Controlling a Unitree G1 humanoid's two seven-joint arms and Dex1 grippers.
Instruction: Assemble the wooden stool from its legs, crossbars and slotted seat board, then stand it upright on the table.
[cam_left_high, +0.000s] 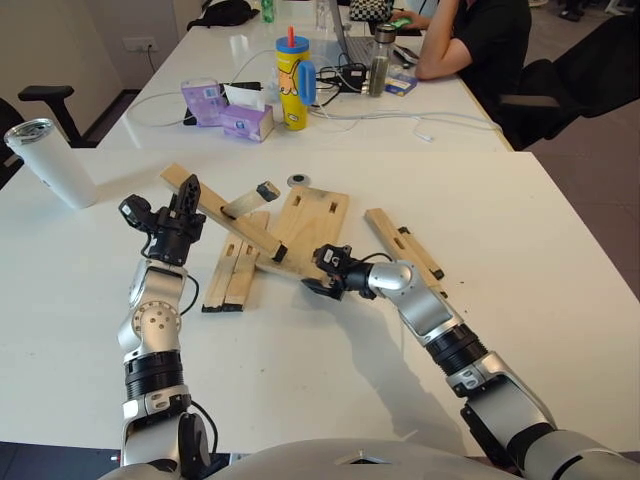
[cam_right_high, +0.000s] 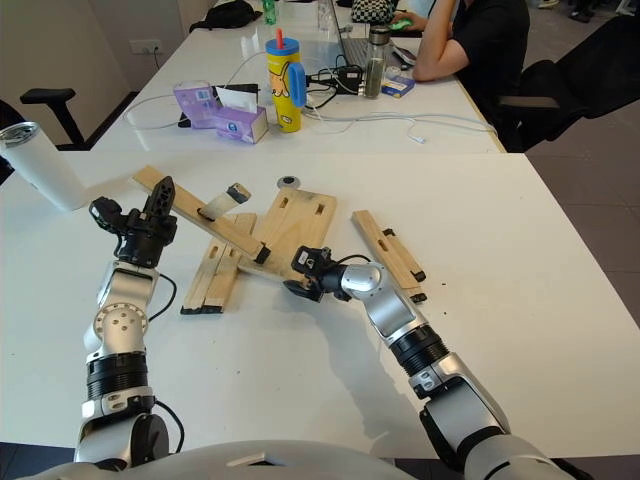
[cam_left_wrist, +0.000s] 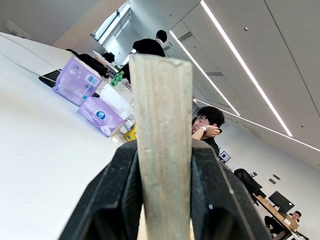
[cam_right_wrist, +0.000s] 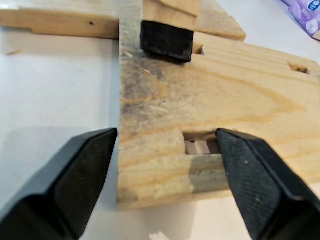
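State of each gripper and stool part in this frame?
left gripper: shut on the leg.
leg: tilted, capped end resting on the seat board.
right gripper: open, fingers either side of the seat board's near corner.
seat board: lying on the table, unassembled.
two loose pieces: lying side by side, flat.
right-hand piece: lying flat, apart from the board.

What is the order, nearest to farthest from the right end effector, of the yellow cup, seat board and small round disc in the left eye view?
1. The seat board, directly at the right end effector.
2. The small round disc, just beyond the board's far edge.
3. The yellow cup, on the far table.
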